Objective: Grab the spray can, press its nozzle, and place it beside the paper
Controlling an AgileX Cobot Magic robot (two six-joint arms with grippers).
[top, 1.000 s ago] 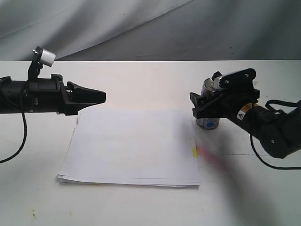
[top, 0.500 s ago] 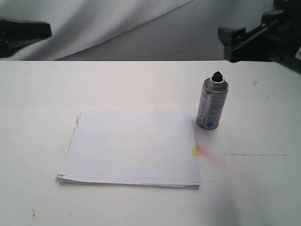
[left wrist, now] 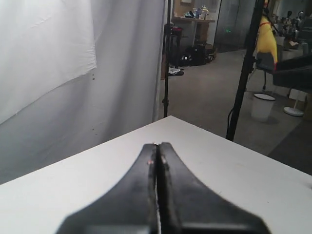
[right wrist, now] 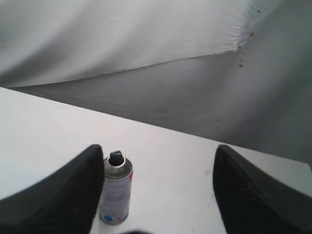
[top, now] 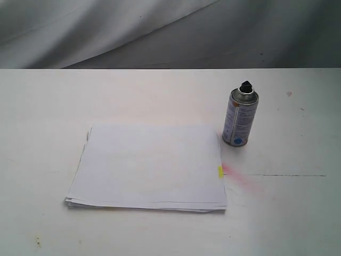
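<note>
Soft even light, blurred foreground.

On the tabletop the paper lies flat, left of centre in the exterior view. The spray can stands upright just beside the paper's far right corner, the nozzle on top. A small tab sits at the paper's right edge, nearer than the can. A draped cloth hangs behind the tabletop.

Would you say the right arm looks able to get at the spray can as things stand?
Probably yes: the right gripper is open and faces the spray can, which stands upright beside the paper, with nothing visible in the way.
</note>
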